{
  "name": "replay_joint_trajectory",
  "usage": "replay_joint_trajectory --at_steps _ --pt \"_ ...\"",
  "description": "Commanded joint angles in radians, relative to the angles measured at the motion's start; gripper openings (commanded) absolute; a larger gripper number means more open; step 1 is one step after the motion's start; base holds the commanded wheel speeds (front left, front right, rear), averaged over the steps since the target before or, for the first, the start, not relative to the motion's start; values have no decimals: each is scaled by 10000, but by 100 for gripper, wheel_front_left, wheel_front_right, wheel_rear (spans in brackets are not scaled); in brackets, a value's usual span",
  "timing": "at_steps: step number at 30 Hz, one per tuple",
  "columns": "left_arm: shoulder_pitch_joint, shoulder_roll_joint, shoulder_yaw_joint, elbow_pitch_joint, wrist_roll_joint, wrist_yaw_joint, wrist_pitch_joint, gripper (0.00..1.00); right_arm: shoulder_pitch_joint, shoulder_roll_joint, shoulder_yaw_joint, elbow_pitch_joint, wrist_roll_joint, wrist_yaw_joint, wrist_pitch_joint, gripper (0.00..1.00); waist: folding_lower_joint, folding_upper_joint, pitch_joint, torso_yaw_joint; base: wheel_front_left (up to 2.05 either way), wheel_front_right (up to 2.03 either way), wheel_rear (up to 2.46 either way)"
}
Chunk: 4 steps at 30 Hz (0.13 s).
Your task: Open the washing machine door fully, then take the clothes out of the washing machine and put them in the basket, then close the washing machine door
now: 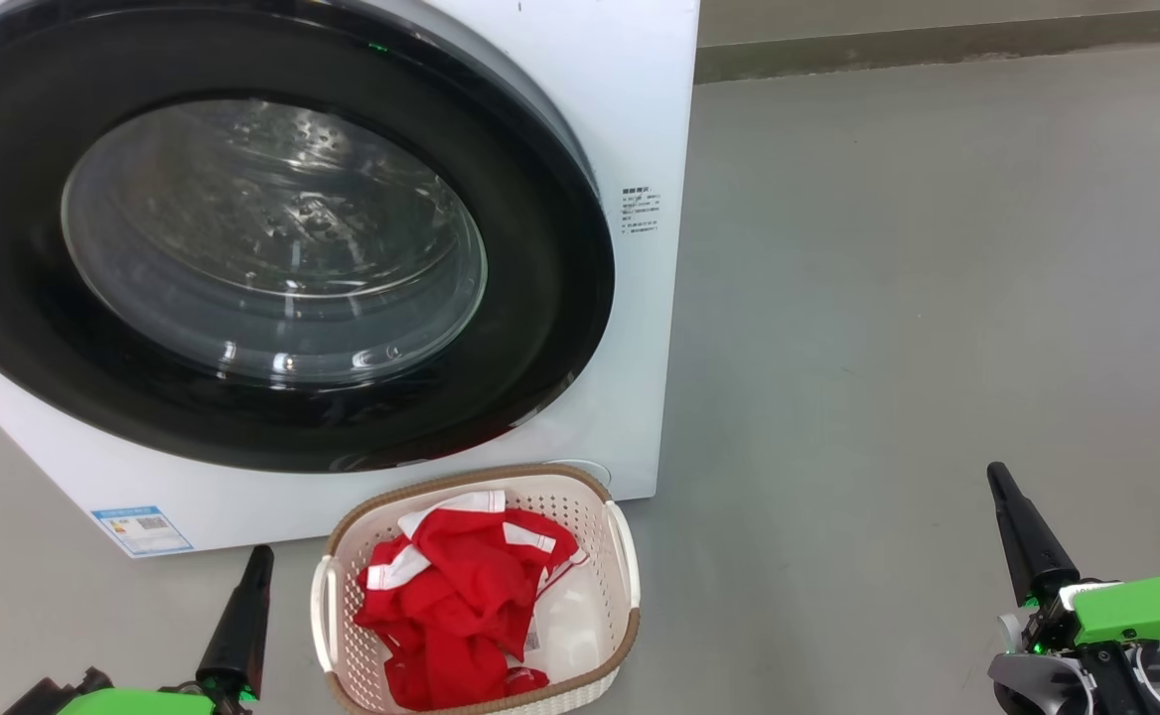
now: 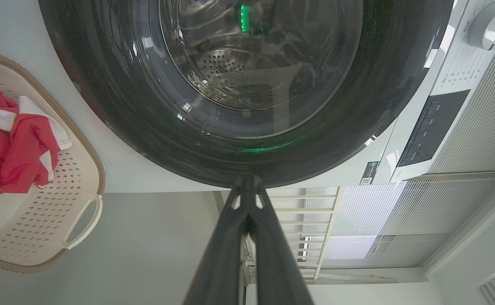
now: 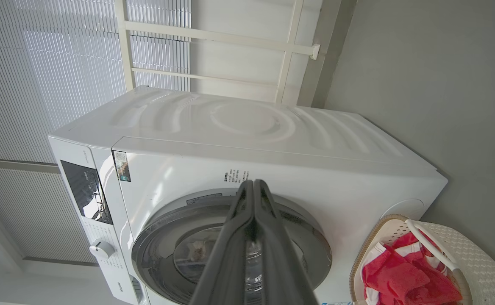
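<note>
The washing machine (image 1: 630, 119) (image 3: 251, 131) stands white and boxy, its door (image 1: 272, 238) (image 2: 251, 84) (image 3: 230, 250) lying flat against the front, black rim around a clear glass bowl. On the floor in front stands the basket (image 1: 622, 556) (image 2: 40, 220) (image 3: 468, 254), and the red clothes (image 1: 461, 606) (image 2: 6, 140) (image 3: 404, 275) with white bands lie inside it. My left gripper (image 1: 257, 561) (image 2: 247, 182) is shut and empty, low at the basket's left. My right gripper (image 1: 999, 479) (image 3: 252, 185) is shut and empty, far off to the right above the floor.
Grey floor (image 1: 938, 298) stretches to the right of the machine up to a wall base (image 1: 938, 45). A blue label (image 1: 141, 529) sits at the machine's lower front. White window blinds and a railing (image 3: 213, 38) are behind the machine.
</note>
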Motion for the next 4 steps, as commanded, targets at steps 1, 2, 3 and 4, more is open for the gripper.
replay_joint_trajectory --at_steps 1,2,3,4 --pt "-399 118 369 -206 -53 -69 78 0 -415 -88 124 -299 2 -7 66 0 0 0 0 0 0 0 0" --pt "-399 118 370 -206 -53 -69 78 0 -415 -88 124 -299 2 -7 66 0 0 0 0 0 0 0 0" --pt "-399 118 370 -206 -53 -69 78 0 -415 -88 124 -299 2 -7 66 0 0 0 0 0 0 0 0" --pt "-399 118 370 -206 -52 -69 78 0 -415 -87 124 -299 1 -7 66 0 0 0 0 0 0 0 0"
